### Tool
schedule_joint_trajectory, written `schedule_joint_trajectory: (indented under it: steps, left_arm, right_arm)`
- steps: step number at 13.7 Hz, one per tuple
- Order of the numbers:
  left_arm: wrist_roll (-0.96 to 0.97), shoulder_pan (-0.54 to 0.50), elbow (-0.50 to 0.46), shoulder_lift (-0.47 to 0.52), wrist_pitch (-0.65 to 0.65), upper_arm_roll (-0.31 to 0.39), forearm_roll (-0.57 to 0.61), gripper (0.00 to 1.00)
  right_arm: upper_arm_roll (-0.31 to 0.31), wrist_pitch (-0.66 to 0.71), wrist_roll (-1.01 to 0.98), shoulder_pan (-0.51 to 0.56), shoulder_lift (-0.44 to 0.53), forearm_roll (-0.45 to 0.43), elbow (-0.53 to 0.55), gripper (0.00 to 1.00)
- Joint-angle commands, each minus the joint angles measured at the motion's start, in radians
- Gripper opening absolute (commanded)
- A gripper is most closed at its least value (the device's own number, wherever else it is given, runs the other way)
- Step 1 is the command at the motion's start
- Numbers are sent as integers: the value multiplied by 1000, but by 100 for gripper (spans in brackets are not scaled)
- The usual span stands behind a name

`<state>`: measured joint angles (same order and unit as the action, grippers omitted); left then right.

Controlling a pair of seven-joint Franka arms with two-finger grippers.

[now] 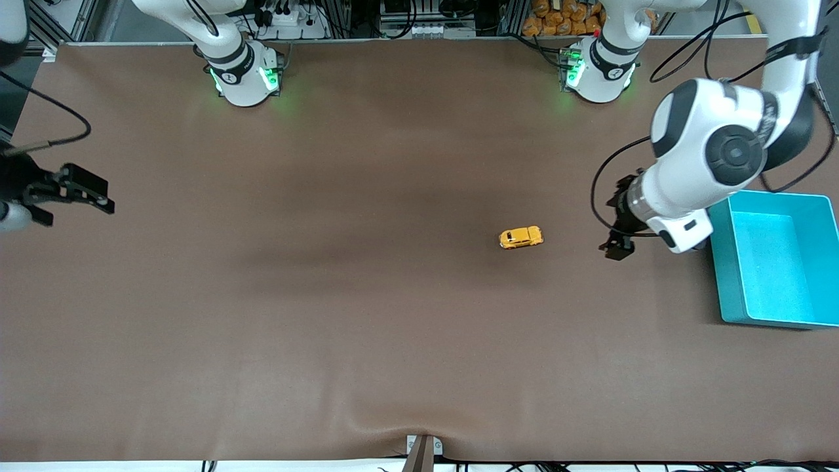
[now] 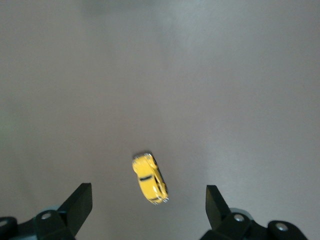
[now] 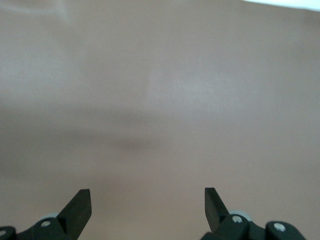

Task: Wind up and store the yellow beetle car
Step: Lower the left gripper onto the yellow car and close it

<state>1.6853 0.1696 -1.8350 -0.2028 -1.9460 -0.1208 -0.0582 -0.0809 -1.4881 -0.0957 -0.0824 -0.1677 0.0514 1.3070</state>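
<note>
The yellow beetle car [image 1: 521, 237] sits on its wheels on the brown bench [image 1: 367, 314], untouched, so the task looks to be at its very start: the reach toward the car, with winding and storing both not yet done. The left end effector [image 1: 617, 249] hangs over the bench between the car and the turquoise bin [image 1: 727, 262], fingers spread wide and holding nothing; in the left wrist view the car [image 2: 149, 178] lies ahead of the gap between the two fingers [image 2: 80, 202], apart from both and turned at a slant to them. The next move probably calls for bringing that end effector over the car, lining its jaws up across the narrow body, and lowering for a light pinch, since so small and glossy a toy could easily slip or roll away. The right end effector [image 1: 85, 189] waits over the right arm's end of the bench, well apart from the car, its fingers [image 3: 80, 205] likewise wide and empty. Nothing stands between the left end effector and the car, and the bin, just beside that arm's wrist, is open and appears empty.
</note>
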Motion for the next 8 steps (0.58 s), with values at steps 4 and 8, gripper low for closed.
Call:
schedule_joint_trajectory:
  steps: [4, 8]
  left_arm:
    - [206, 92, -68, -49, -120, 3, -55, 100]
    - [244, 152, -156, -64, -243, 4, -55, 100]
  right_arm:
    - [21, 57, 278, -7, 83, -16, 90, 100]
    - [24, 57, 278, 38, 160, -7, 139, 100]
